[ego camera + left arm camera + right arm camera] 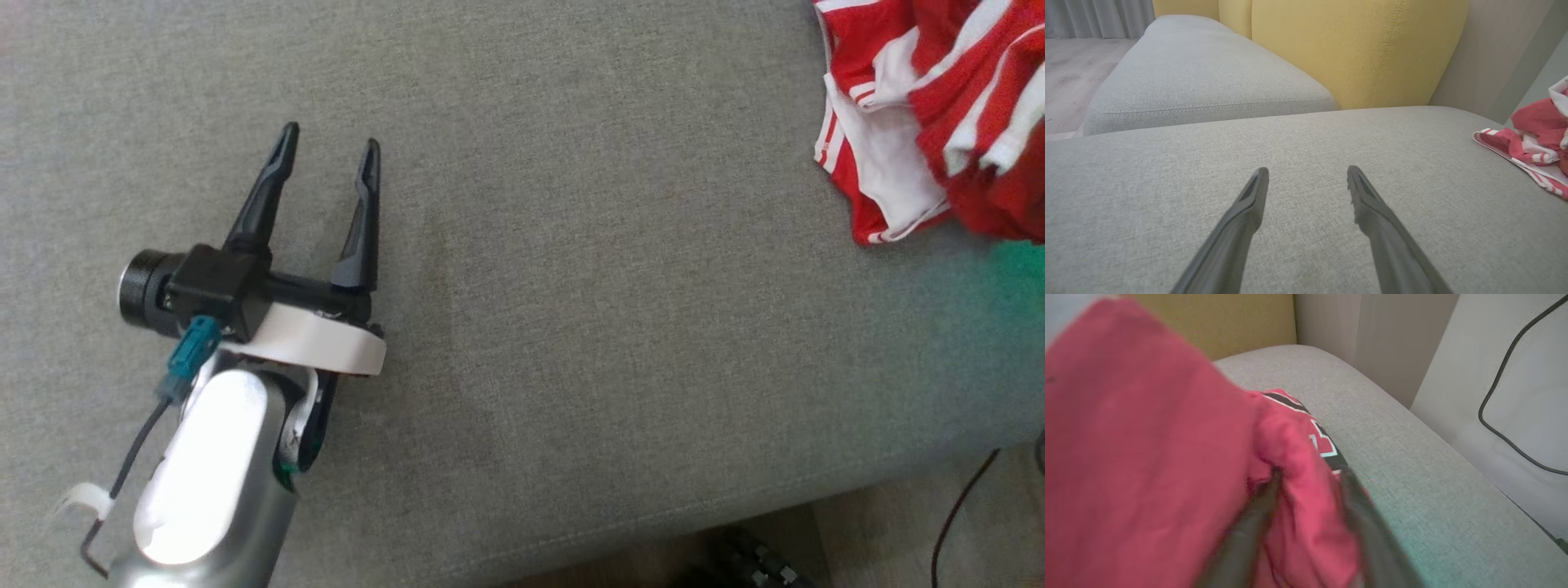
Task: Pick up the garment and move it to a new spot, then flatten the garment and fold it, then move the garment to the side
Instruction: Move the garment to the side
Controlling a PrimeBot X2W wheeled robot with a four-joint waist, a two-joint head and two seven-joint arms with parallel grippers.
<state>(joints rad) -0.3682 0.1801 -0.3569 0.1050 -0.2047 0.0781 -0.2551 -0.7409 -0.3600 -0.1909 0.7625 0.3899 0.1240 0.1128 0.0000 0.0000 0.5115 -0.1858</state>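
The garment (939, 106) is a crumpled red and white striped piece at the far right of the grey sofa seat (612, 327). The left wrist view has the garment (1535, 134) at its right edge. My left gripper (331, 139) hovers open over bare seat far to the left of it, and nothing lies between its fingers (1306, 173). In the right wrist view the red garment (1147, 457) hangs blurred close to the camera. My right gripper (1310, 473) has its fingers apart there, with a fold of the red cloth lying between them.
Yellow back cushions (1351, 53) rise behind the seat, and a second grey seat (1200, 81) lies beyond. The seat's front edge runs along the lower right, with floor (898, 531) and a dark cable (963, 498) below. Another cable (1494, 396) hangs on the wall right of the sofa.
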